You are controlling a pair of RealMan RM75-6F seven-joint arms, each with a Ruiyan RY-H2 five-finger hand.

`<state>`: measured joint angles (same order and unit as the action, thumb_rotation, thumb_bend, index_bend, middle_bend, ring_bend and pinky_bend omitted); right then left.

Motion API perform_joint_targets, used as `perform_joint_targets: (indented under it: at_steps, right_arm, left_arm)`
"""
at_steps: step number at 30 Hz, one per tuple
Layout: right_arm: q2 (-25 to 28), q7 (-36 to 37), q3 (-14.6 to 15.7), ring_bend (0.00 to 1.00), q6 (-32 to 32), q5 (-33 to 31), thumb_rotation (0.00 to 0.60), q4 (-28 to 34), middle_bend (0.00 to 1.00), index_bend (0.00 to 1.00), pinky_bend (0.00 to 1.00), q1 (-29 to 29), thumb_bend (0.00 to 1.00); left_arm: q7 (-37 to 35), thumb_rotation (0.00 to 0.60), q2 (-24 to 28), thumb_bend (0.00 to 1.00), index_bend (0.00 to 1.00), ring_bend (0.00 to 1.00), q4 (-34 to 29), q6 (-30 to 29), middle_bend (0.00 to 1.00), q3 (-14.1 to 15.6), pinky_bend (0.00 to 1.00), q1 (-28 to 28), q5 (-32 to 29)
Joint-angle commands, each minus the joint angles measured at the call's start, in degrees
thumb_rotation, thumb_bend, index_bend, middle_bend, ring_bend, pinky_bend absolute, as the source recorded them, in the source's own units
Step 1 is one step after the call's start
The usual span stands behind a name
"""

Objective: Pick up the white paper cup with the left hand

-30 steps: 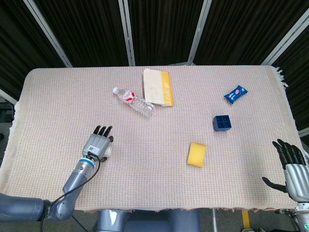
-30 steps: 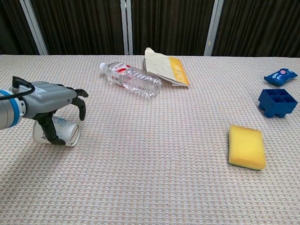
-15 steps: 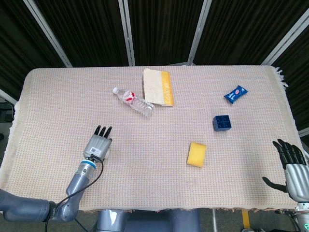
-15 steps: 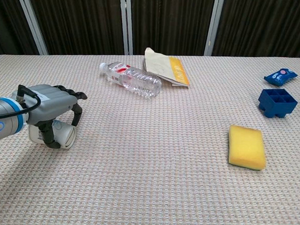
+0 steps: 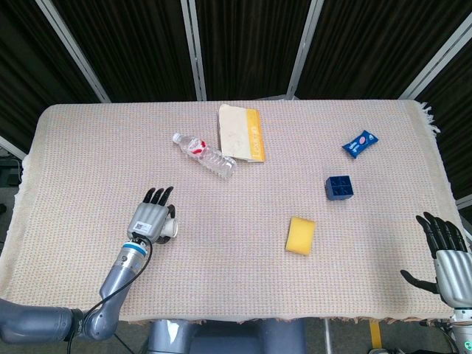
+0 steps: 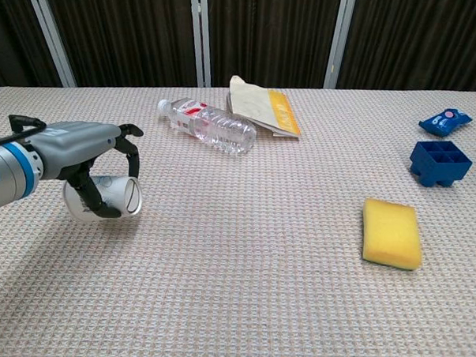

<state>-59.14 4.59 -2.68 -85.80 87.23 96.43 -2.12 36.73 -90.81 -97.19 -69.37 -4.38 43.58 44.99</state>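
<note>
Now the left hand (image 6: pixel 81 160) has its fingers wrapped over the white paper cup (image 6: pixel 111 198), which lies on its side and has come up off the woven-cloth bench (image 6: pixel 243 250) since half a second ago; the lift looks underway.

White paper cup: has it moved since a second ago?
Yes. In the chest view the white paper cup, held by the left hand, now sits higher and slightly further right, closer to the water bottle.
</note>
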Motion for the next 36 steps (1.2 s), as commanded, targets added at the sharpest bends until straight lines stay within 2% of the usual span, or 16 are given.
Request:
perform_joint_targets:
  at_steps: [1, 6, 8, 13, 22, 29, 32, 36]
  right_arm:
    - [0.0, -0.2, 0.0, 0.0, 0.0, 0.1, 0.6, 0.0, 0.0, 0.0, 0.0, 0.0, 0.05]
    - [-0.2, -0.4, 0.1, 0.0, 0.0, 0.1, 0.6, 0.0, 0.0, 0.0, 0.0, 0.0, 0.05]
    - [-0.3, -0.5, 0.1, 0.0, 0.1, 0.1, 0.6, -0.1, 0.0, 0.0, 0.0, 0.0, 0.05]
    - [-0.3, -0.4, 0.1, 0.0, 0.2, 0.0, 0.6, -0.2, 0.0, 0.0, 0.0, -0.1, 0.05]
    - [-0.3, -0.5, 0.1, 0.0, 0.2, 0.0, 0.6, -0.2, 0.0, 0.0, 0.0, -0.1, 0.05]
    - [-0.5, -0.7, 0.1, 0.0, 0.2, 0.1, 0.6, -0.3, 0.0, 0.0, 0.0, -0.1, 0.05]
    - [-0.5, -0.8, 0.2, 0.0, 0.1, 0.2, 0.6, -0.2, 0.0, 0.0, 0.0, -0.1, 0.05]
    - [-0.6, -1.1, 0.3, 0.0, 0.2, 0.4, 0.6, -0.2, 0.0, 0.0, 0.0, -0.1, 0.05]
  left_arm:
    - [-15.9, 0.6, -0.6, 0.16, 0.48, 0.0, 1.4, 0.2, 0.0, -3.1, 0.0, -4.7, 8.4]
    - [-34.3, 0.6, -4.6, 0.16, 0.48, 0.0, 6.3, -0.5, 0.0, -4.8, 0.0, -8.8, 15.4]
    - [-38.6, 0.6, -5.1, 0.16, 0.48, 0.0, 7.7, 0.4, 0.0, -4.9, 0.0, -9.4, 17.0]
    - [-46.9, 0.6, -6.8, 0.16, 0.48, 0.0, 14.6, 3.2, 0.0, -3.0, 0.0, -10.6, 21.8]
    - [-53.4, 0.6, -8.6, 0.16, 0.48, 0.0, 21.4, 5.4, 0.0, -1.0, 0.0, -12.0, 26.7]
    - [-54.9, 0.6, -6.6, 0.16, 0.47, 0.0, 22.1, 6.3, 0.0, 0.8, 0.0, -13.6, 29.1]
    - [-56.2, 0.6, -5.2, 0.16, 0.41, 0.0, 21.4, 6.3, 0.0, 1.2, 0.0, -14.3, 30.1]
    - [-57.4, 0.6, -3.6, 0.16, 0.15, 0.0, 21.2, 4.8, 0.0, 1.0, 0.0, -15.3, 31.7]
